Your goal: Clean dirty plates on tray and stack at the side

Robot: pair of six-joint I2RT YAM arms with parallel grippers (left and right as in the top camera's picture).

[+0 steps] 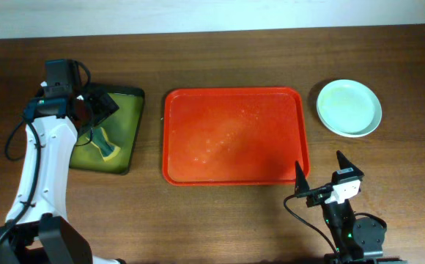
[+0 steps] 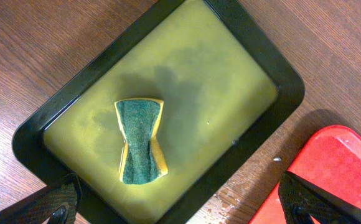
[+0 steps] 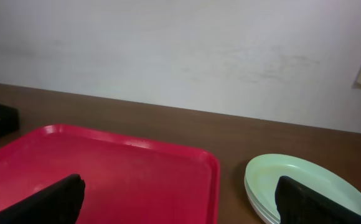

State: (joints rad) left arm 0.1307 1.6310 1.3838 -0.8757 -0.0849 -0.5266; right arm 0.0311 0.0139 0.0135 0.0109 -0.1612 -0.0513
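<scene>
- The red tray (image 1: 233, 136) lies mid-frame in the overhead view on the brown surface (image 1: 220, 59). Its floor shows scattered small pale specks.
- The plates (image 1: 349, 108) sit stacked on the surface at upper right, off the tray and near its upper right corner. The top one is pale mint.
- A dark tray (image 2: 260, 46) at left has a yellow-green floor and holds a green-and-yellow sponge (image 2: 140, 142) pinched at its waist.
- Counted: two trays, one sponge, one plate stack.
- The right wrist view shows layered rims and cuts the stack off, so the plate count cannot be told.
- The left claw (image 2: 180, 200) hangs over the dark tray, spread wide, grasping nothing.
- The right claw (image 1: 319, 167), at lower right, is released.
</scene>
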